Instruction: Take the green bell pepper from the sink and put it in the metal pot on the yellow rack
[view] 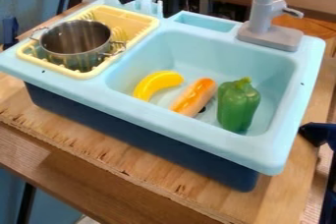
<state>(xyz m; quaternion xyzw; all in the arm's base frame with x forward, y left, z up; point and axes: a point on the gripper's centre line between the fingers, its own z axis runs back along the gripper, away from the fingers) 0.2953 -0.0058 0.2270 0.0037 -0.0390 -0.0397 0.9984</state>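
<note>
the gripper (150, 7) is open and empty over the back edge of the sink (164, 122). nearest, the pot (75, 36) stands in the rack (131, 16), perhaps slightly tilted; pinching its rim squarely, clear of the handles, looks steadiest.

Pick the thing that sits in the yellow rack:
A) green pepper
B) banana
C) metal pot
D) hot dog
C: the metal pot sits in the yellow rack, while the banana, hot dog and green pepper are in the sink.
</note>
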